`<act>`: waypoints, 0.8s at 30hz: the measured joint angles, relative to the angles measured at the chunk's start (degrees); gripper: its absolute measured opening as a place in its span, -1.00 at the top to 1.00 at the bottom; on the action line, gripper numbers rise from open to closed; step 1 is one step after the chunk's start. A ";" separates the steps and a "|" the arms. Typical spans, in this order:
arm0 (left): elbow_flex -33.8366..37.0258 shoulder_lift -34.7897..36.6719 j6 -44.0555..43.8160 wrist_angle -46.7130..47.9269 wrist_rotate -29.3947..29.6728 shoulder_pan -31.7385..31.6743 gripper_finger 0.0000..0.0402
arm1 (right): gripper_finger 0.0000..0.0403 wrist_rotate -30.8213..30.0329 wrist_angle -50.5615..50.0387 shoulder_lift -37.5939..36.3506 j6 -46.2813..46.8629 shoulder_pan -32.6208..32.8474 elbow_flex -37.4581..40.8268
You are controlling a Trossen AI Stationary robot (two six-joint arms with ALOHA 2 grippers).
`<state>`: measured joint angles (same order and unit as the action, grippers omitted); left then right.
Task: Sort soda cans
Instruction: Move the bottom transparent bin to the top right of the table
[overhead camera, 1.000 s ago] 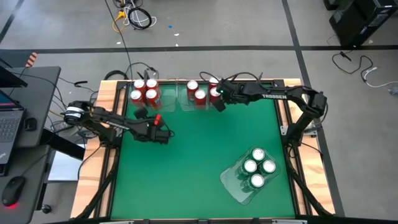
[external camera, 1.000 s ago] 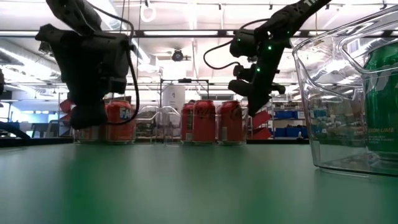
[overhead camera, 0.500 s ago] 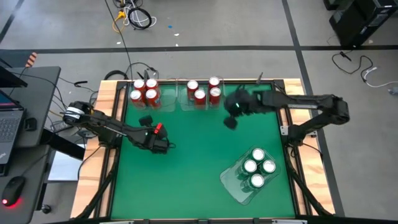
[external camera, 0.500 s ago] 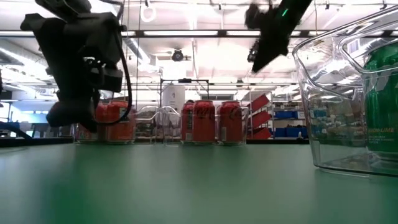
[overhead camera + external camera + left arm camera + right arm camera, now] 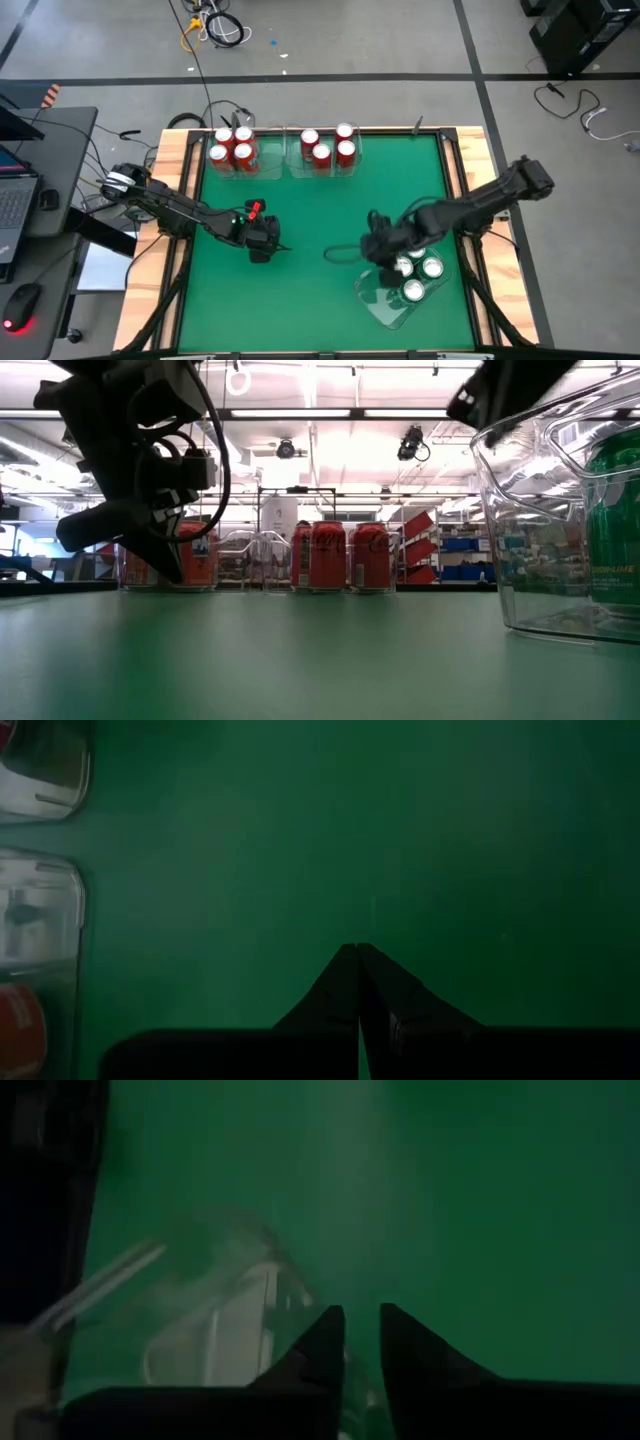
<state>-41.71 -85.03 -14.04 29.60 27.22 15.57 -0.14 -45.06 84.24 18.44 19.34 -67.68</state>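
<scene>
Two dark jointed arms, black cables, red patch on left arm [image 5: 253,208]

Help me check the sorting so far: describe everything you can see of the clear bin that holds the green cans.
The clear bin is a see-through plastic rectangular tub with rounded corners and a thicker rim. It sits upright on the green table, near its front right corner, turned at an angle to the table's edges. Inside stand green cans with silver tops; four tops show, and the right gripper hangs over the bin's far left end, hiding part of it. In the low view its wall shows ribbed, glossy plastic.
</scene>
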 joint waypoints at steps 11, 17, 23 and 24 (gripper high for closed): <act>0.00 0.00 1.81 0.10 -0.04 -0.07 1.00 | 0.15 2.64 -1.64 8.64 0.60 3.10 0.07; 0.02 0.00 1.81 0.03 -0.07 -0.07 1.00 | 0.23 1.10 -3.70 9.41 -1.73 2.09 0.07; 0.02 0.00 1.66 0.07 -0.11 -0.07 1.00 | 0.67 0.01 -6.19 9.42 -3.53 -0.12 0.07; 0.02 0.00 1.66 0.02 -0.11 -0.07 1.00 | 0.75 -0.30 -6.51 9.42 -3.82 -0.59 0.07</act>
<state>-41.69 -85.03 -12.39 29.63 27.11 15.51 -0.44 -51.57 93.67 14.62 18.75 -67.61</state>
